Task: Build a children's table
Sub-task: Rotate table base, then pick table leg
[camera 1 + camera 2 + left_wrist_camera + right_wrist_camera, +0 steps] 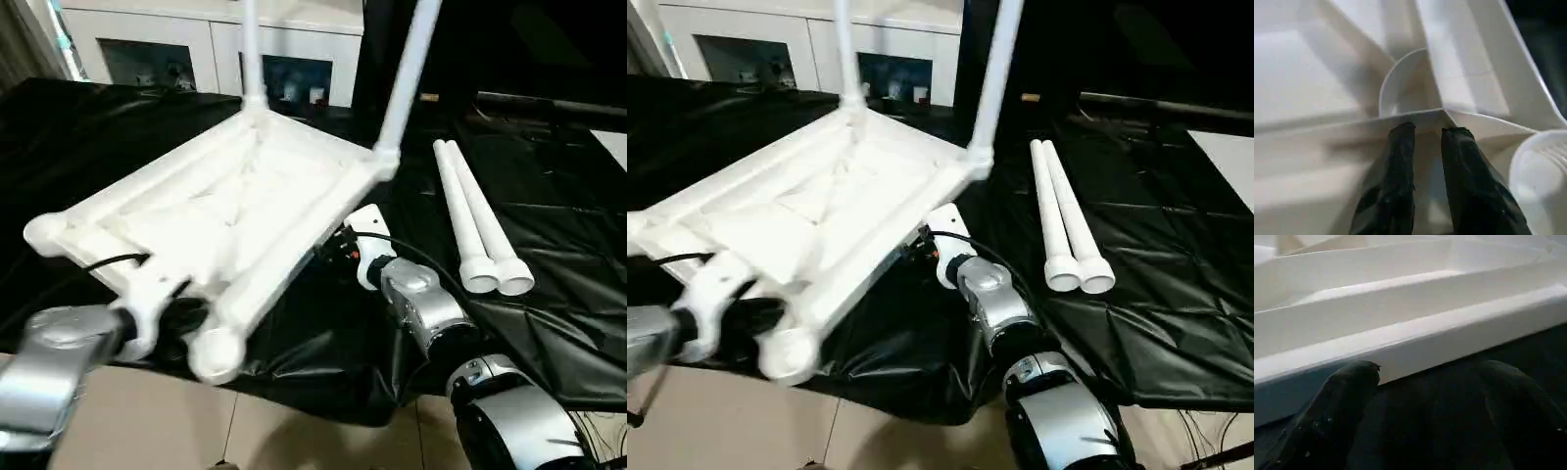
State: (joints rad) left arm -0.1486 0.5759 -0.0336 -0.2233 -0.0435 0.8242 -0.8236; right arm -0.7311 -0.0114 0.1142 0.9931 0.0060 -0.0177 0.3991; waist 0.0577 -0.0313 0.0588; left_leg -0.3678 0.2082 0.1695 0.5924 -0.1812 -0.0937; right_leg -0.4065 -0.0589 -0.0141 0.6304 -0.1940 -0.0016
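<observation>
The upturned tabletop [216, 211] is tilting over the desk [549, 196] front edge, long axis running 7 to 1 o'clock, two fitted legs [407, 73] pointing up. The left gripper [1427, 134] is clamping its near rib at 7 o'clock; the right gripper [1422, 382] is standing wide open beside the 4 o'clock rim. Two loose legs [475, 220] are lying at 3 o'clock, open black sheeting beyond.

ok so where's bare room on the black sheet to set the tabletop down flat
Bare black sheet lies right of the two loose legs, and more lies left of the tabletop. It is crowded at the near edge, where the left gripper and right gripper meet the tabletop.
</observation>
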